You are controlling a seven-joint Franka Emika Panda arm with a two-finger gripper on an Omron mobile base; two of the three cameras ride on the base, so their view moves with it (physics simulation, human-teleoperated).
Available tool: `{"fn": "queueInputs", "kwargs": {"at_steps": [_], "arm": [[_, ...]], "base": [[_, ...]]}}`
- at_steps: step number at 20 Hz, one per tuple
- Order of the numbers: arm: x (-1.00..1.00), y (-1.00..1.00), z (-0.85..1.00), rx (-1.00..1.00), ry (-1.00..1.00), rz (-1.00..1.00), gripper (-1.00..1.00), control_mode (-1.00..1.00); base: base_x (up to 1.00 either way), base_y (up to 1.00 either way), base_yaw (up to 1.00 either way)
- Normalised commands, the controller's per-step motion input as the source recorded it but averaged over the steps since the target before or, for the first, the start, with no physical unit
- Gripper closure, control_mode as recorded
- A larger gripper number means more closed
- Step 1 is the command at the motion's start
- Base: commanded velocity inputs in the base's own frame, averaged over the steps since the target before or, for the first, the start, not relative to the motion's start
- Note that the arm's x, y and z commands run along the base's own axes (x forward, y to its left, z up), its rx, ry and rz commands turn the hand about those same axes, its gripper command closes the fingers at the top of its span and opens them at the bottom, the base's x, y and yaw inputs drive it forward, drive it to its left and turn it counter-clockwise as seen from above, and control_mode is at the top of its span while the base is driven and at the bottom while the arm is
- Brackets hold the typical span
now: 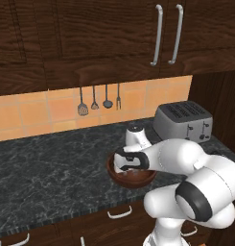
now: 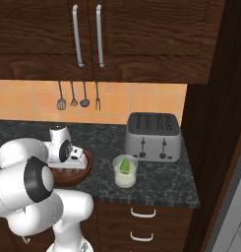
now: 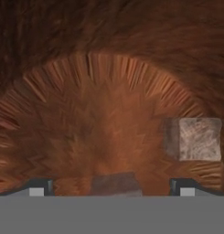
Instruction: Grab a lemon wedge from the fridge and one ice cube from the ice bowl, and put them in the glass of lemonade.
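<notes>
while the white arm bends low over the dark counter [image 1: 42, 168], its gripper [image 3: 111, 186] is sunk inside the ice bowl [image 1: 120, 177], the reddish-brown wooden one standing near the counter's front edge. looking along the hand, the two dark fingertips [image 3: 38, 186] stand wide apart at the bottom of the view, with the grained wooden floor of the bowl between them. the ice cube [image 3: 199, 139], pale and whitish, lies on that floor up and to the right in that view, just beyond the right-hand tip and outside the gap, not touching either one. a second pale block shows low between the tips, cut off by the view's edge, so i cannot tell what it is.

from the right side of the base, the glass of lemonade [image 2: 125, 172] stands just beside the bowl, between it and the silver toaster [image 2: 152, 136]. the lemon wedge [image 2: 125, 165], yellow-green, already sits in the glass. utensils [image 1: 99, 102] hang on the orange tiled wall behind, under dark wooden cabinets [image 2: 92, 34].
</notes>
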Motion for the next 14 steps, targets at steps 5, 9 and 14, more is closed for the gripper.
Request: {"fn": "queueInputs", "kwargs": {"at_steps": [5,9,14], "arm": [[0.00,-0.05,-0.04,0.00,0.00,0.00,-1.00,-1.00],[0.00,0.00,0.00,0.00,0.00,0.00,-1.00,-1.00],[-0.13,0.00,-0.02,0.00,0.00,0.00,-1.00,-1.00]], "base": [[0.00,0.00,0.00],[0.00,0.00,0.00],[0.00,0.00,0.00]]}}
